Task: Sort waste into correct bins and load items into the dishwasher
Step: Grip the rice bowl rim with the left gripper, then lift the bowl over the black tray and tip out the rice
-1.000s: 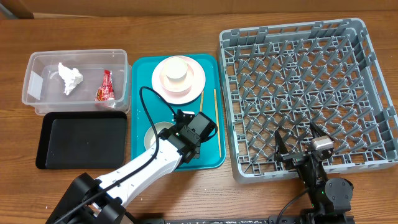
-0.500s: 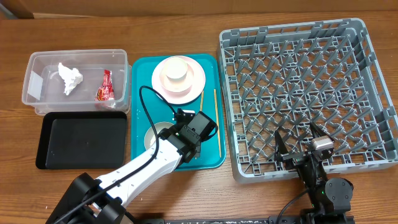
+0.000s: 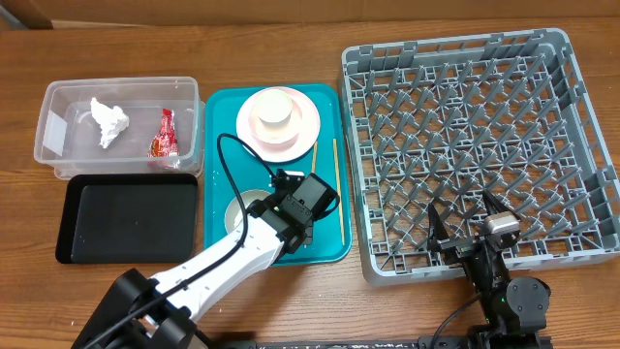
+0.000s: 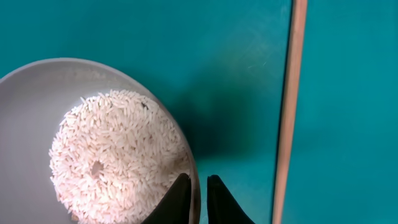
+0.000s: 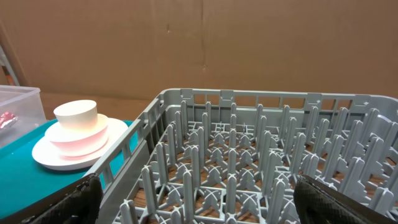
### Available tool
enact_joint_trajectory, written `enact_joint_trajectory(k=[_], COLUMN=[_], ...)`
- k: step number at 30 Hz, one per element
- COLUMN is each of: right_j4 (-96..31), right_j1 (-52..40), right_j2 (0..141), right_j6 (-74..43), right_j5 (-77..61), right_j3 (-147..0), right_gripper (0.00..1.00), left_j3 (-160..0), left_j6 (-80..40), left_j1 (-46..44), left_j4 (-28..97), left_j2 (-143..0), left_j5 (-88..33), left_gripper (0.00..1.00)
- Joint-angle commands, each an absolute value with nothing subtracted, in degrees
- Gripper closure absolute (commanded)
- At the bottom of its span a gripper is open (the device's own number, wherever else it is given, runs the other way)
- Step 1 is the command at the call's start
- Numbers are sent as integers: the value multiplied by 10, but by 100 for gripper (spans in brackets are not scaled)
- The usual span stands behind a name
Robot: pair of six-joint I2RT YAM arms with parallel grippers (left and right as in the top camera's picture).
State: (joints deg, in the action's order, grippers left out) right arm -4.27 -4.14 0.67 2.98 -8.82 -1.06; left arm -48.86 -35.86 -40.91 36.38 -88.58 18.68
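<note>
My left gripper (image 4: 198,182) is shut on the right rim of a white bowl (image 4: 37,93) that holds white rice (image 4: 115,155); one finger is inside on the rice, the other outside. In the overhead view the arm covers most of this bowl (image 3: 238,206) on the teal tray (image 3: 218,145). A wooden chopstick (image 4: 287,106) lies just right of the bowl. The pink plate (image 3: 300,131) carries a small white cup (image 3: 276,107). My right gripper (image 3: 467,215) is open and empty over the front edge of the grey dish rack (image 3: 475,116).
The clear tub (image 3: 58,145) holds the crumpled tissue (image 3: 109,120) and the red wrapper (image 3: 164,136). The black tray (image 3: 126,218) lies in front of it. A second chopstick (image 3: 313,153) lies beside the plate. The right wrist view shows rack pegs (image 5: 236,155) and the plate (image 5: 74,149).
</note>
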Motion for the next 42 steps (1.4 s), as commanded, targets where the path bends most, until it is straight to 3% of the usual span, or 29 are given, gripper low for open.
enact_joint_trajectory(k=[1, 7, 15, 25, 30, 42], right_j4=[-40, -40, -40, -40, -40, -40], right_j1=[-40, -40, -40, -40, -40, -40], right_j2=[2, 2, 2, 2, 2, 2], right_j6=[30, 30, 30, 30, 30, 30], right_j5=[-91, -91, -91, -91, -91, -91], right_j3=[-4, -4, -4, -4, -4, -4], right_gripper=[0, 0, 0, 0, 0, 0], left_j3=[-484, -484, -500, -672, -730, -733], left_j6=[-364, -364, -364, -311, -282, -166], left_j1=[-408, -408, -408, -382, -314, -77], left_j4=[355, 355, 368, 522, 592, 613], left_j2=[-916, -932, -932, -931, -925, -875], left_j5=[194, 197, 199, 105, 42, -152], left_gripper=[88, 96, 96, 96, 96, 96])
